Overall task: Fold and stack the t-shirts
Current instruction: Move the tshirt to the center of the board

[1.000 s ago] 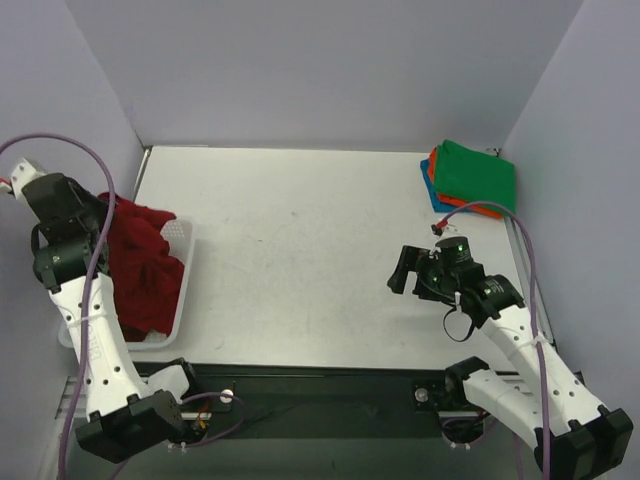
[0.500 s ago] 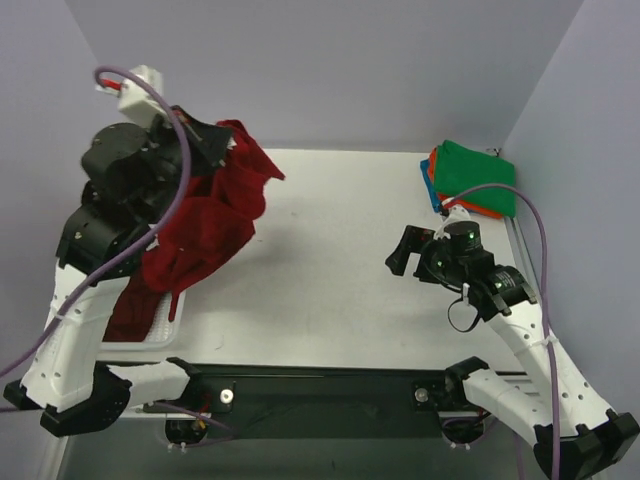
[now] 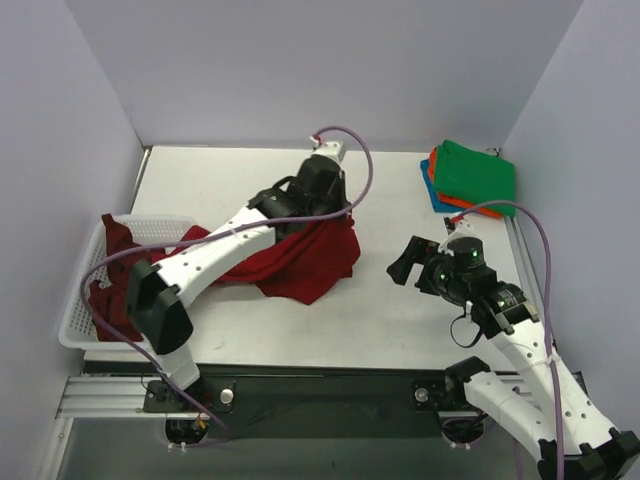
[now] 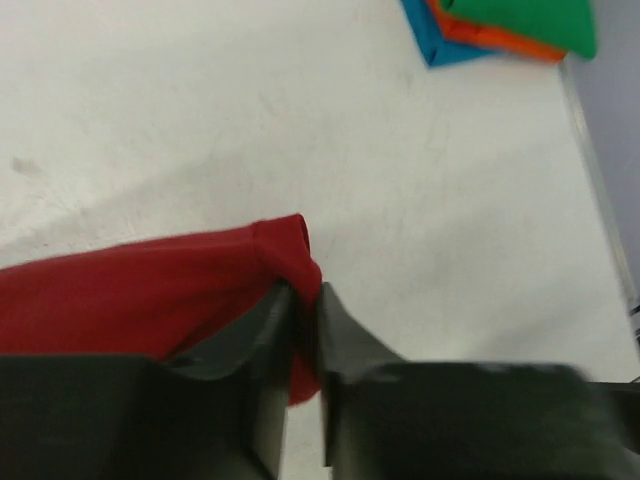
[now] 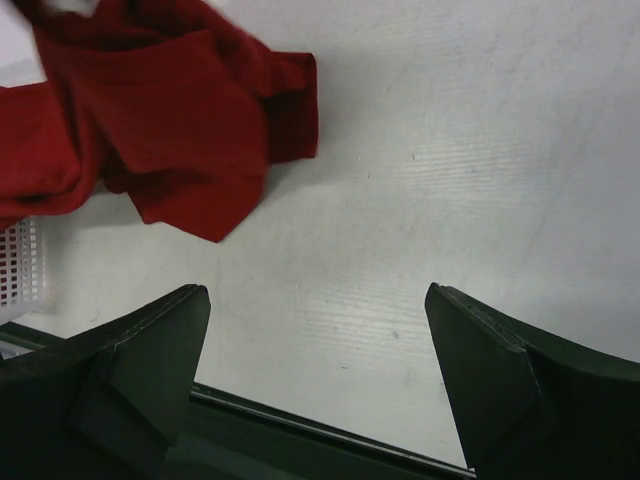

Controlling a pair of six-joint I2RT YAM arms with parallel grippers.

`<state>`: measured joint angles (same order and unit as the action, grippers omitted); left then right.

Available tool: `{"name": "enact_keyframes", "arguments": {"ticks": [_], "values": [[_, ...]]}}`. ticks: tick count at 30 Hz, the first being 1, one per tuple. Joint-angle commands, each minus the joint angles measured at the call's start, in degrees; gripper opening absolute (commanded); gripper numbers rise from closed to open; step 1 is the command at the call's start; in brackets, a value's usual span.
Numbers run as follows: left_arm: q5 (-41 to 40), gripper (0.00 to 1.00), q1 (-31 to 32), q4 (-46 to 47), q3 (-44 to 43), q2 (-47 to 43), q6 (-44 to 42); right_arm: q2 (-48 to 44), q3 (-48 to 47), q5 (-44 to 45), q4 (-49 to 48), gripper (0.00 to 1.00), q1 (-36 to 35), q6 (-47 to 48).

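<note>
step: spreading bright red t-shirt (image 3: 305, 262), mid-table, tail trailing left toward white mesh basket (image 3: 80, 320) | left gripper (image 4: 303, 295): nearly closed, hem pinched | right gripper (image 5: 315, 295): wide open, empty, near right | plan: I'd drag it clear of the basket and lay it flat before releasing.

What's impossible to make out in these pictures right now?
- Left wrist view: whether the jaws grip the red t-shirt; they cover the cloth between them.
- Left wrist view: the folded stack is cut off by the top edge.
- Top view: the left arm hides part of the maroon t-shirt in the basket.
</note>
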<state>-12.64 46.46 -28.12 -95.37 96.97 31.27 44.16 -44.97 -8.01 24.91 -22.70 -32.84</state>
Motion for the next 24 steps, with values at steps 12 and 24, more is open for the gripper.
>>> {"name": "enact_keyframes", "arguments": {"ticks": [12, 24], "values": [[2.81, 0.47, -8.21, 0.01, 10.89, -9.06, 2.39, 19.17, 9.73, 9.57, -27.42, 0.77, -17.81, -11.45], [-6.67, 0.62, -22.99, -7.98, 38.42, -35.09, 1.78, 43.98, -0.46, 15.91, -38.35, 0.77, -20.81, -13.56]]}}
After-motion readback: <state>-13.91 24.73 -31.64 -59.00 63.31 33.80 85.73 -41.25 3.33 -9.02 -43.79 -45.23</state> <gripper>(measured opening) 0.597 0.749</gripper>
